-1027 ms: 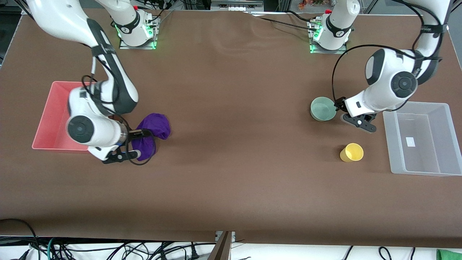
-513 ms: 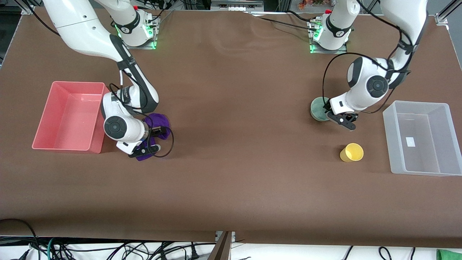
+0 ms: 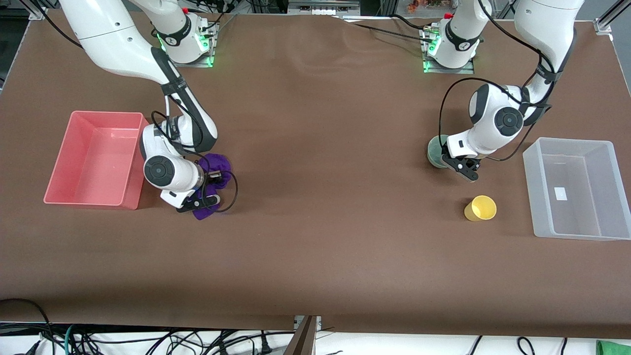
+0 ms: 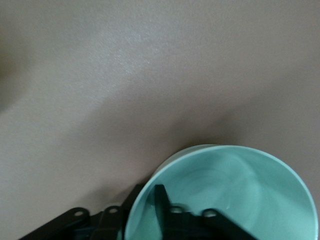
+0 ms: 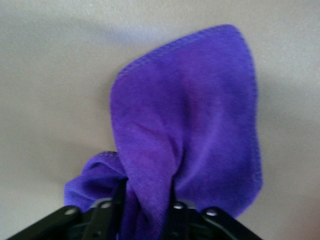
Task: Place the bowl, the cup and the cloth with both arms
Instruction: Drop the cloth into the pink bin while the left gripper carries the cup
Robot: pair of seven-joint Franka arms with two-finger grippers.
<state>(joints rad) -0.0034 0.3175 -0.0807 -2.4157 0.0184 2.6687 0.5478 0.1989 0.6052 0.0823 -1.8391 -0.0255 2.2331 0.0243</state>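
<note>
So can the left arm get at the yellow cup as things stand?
Probably not right away: the left gripper straddles the bowl rim. The cup stands uncovered nearby.

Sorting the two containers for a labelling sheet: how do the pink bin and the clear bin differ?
The pink bin is opaque pink; the clear bin is see-through and greyish. The pink bin sits at the right arm's end of the table, beside the cloth; the clear bin sits at the left arm's end, beside the cup. Both are rectangular open bins, and neither holds a task item.
</note>
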